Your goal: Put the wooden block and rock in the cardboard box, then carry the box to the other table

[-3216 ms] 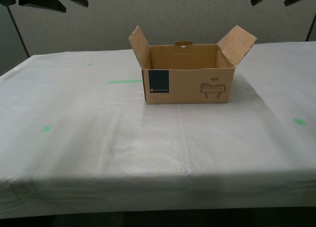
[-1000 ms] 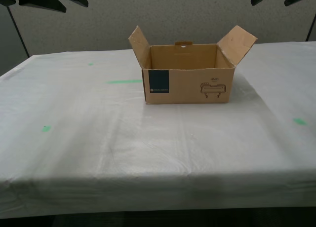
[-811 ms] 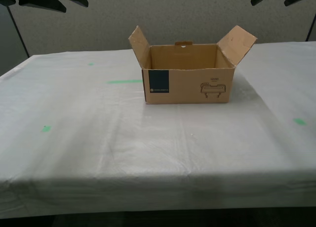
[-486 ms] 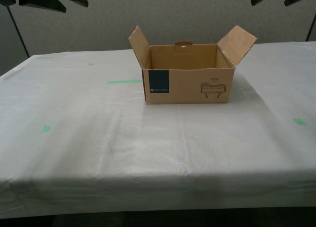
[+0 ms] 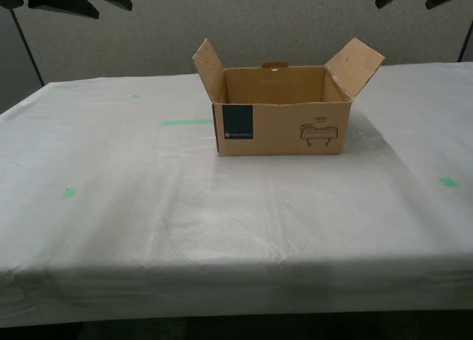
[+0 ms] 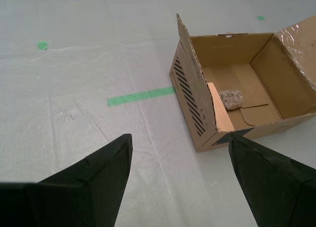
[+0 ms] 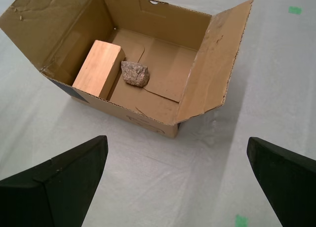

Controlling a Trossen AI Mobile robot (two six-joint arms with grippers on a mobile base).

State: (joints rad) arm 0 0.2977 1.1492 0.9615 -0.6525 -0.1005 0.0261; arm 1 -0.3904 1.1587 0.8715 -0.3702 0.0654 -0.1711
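Note:
The cardboard box (image 5: 284, 129) stands open on the other table (image 5: 222, 222), its white sheet wrinkled. Inside the cardboard box (image 7: 212, 64) the wooden block (image 7: 98, 69) leans in a corner with the rock (image 7: 135, 73) beside it on the floor. The second wrist view shows the block (image 6: 219, 111) and rock (image 6: 231, 99) over the striped side wall (image 6: 190, 96). In the exterior view the front wall hides both. My first gripper (image 7: 177, 138) (image 5: 402, 7) and my second gripper (image 6: 180, 138) (image 5: 114, 12) hang open and empty, raised well clear of the box.
A green tape strip (image 5: 186, 122) lies on the sheet just to the exterior view's left of the box. Small green marks (image 5: 69, 193) (image 5: 448, 181) sit nearer the table's sides. The table's front edge (image 5: 236, 270) runs across the exterior view. A grey partition wall (image 5: 259, 22) stands behind.

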